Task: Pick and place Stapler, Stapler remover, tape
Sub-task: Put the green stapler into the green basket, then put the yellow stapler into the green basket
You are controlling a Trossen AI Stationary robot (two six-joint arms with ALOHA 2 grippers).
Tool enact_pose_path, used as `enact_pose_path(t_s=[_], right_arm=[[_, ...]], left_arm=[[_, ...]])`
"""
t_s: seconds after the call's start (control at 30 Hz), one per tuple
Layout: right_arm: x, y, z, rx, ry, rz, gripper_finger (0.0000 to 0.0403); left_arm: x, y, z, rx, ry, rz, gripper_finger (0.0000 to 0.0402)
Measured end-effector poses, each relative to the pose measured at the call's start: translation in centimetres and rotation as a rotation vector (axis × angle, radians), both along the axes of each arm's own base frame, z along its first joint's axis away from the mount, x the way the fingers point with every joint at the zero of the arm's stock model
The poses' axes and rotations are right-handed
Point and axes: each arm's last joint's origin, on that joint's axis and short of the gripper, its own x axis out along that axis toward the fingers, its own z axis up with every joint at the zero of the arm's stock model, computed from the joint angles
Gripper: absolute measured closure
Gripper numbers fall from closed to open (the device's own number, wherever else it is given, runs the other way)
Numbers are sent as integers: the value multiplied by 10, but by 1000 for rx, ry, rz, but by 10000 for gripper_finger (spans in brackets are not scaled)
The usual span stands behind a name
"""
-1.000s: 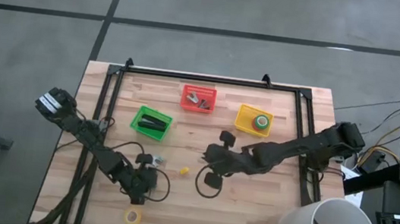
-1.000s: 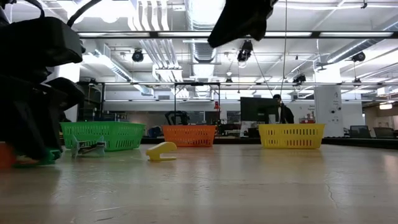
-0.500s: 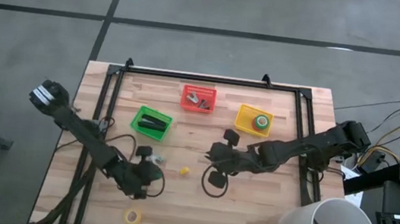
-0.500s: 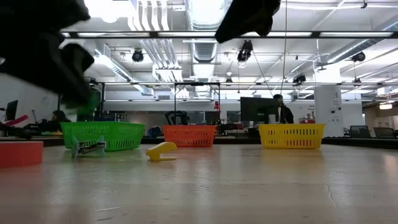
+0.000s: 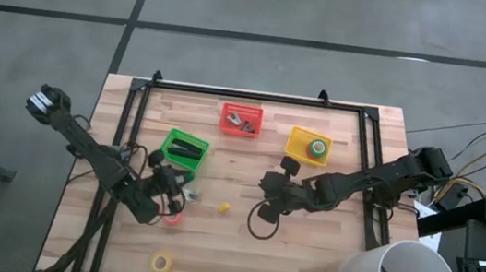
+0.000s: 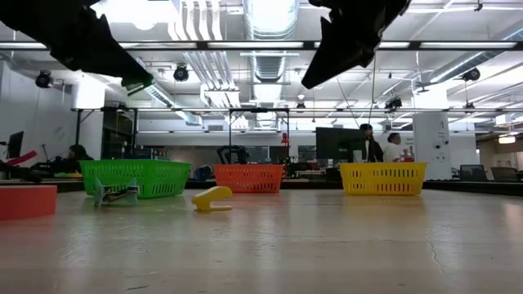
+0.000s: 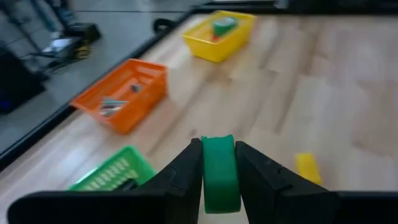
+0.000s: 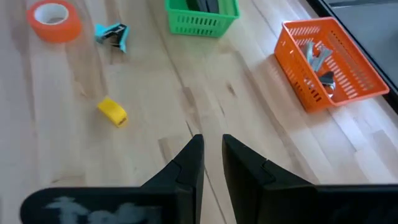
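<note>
Green stapler sits between my left fingers (image 7: 180, 180), pinched across its width with the fingers partly closed on it, and I carry it clear of the tabletop (image 5: 322, 248), near the green basket (image 5: 169, 153) that holds the black stapler (image 5: 186, 149). I judge the step in hand to be the carry to the green basket, which stands close by and already has the black stapler in it. To do this well I should hold my squeeze as it is, since the stapler is gripped only by its sides and could swivel or slip if I ease off. I should travel high enough to pass over the rim of the green basket. My right fingers (image 8: 189, 165) hang above the middle of the tabletop, a narrow gap apart and holding nothing, off to the right and out of the way, so I need not curve around that arm or let it draw aside first. Over the green basket I should come low inside the rim before opening, because a stapler dropped from high up could bounce out. A red roll (image 8: 55, 18) and a yellow roll (image 5: 160, 262) lie on the tabletop, waiting their turn.
</note>
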Motion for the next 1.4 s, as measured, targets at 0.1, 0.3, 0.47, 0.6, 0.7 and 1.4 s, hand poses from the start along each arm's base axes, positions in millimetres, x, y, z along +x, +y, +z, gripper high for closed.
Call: enact_pose_path(t_s=[0.1, 0.3, 0.47, 0.6, 0.7, 1.4], right_arm=[[-2, -2, -6, -1, 17, 1, 351], [-6, -3, -18, -2, 31, -1, 351], [-8, -3, -22, -7, 42, 1, 351], [-8, -3, -23, -20, 51, 12, 351], [-10, -4, -26, -29, 64, 19, 351], [-13, 0, -35, -22, 44, 53, 351]], left_arm=[[-2, 8, -1, -5, -2, 70, 314], [-3, 31, -8, -29, 27, 234, 318], [4, 52, -11, -41, 42, 343, 306], [5, 69, -22, -113, 86, 409, 306], [5, 81, -33, -190, 93, 453, 310], [28, 92, -29, -427, -129, 381, 205]])
